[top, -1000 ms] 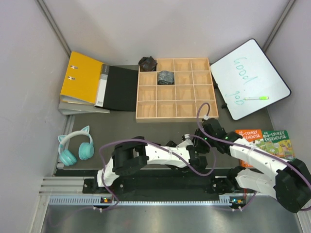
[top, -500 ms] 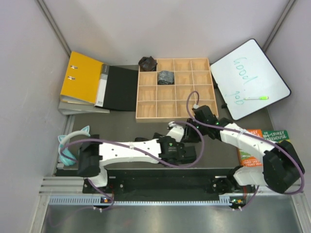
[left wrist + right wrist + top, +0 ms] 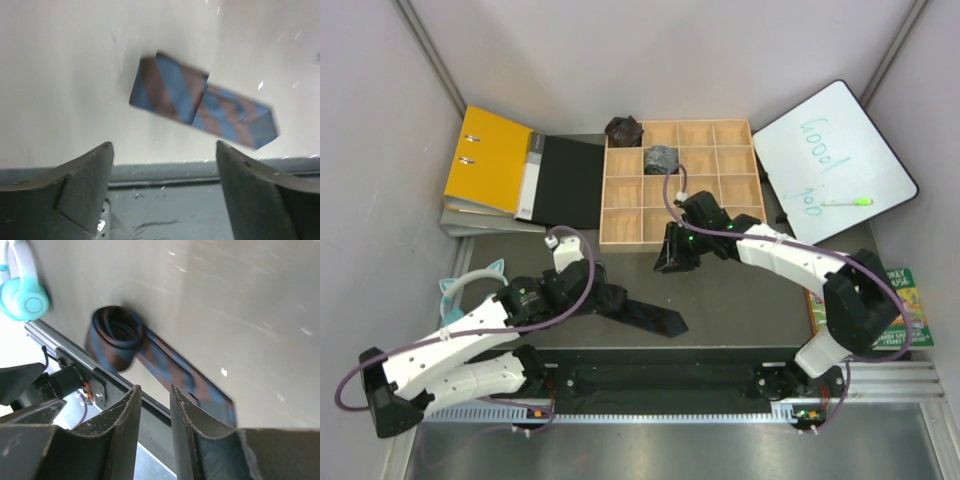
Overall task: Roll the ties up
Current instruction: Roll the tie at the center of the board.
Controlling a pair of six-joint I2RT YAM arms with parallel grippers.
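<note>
Flanking the half-rolled tie [image 3: 650, 316], left end effector [image 3: 164, 150] wide, right end effector [image 3: 155, 390] narrow, both empty.

whiteboard [image 3: 850, 130]: handwritten green "good job", tilted but right way up in the top view; green book [image 3: 895, 290] at right edge: "STOREY" barely legible on cover, rest hidden by the arm; binder spine label [image 3: 528, 188]: print too small to read; wrist views: no text
</note>
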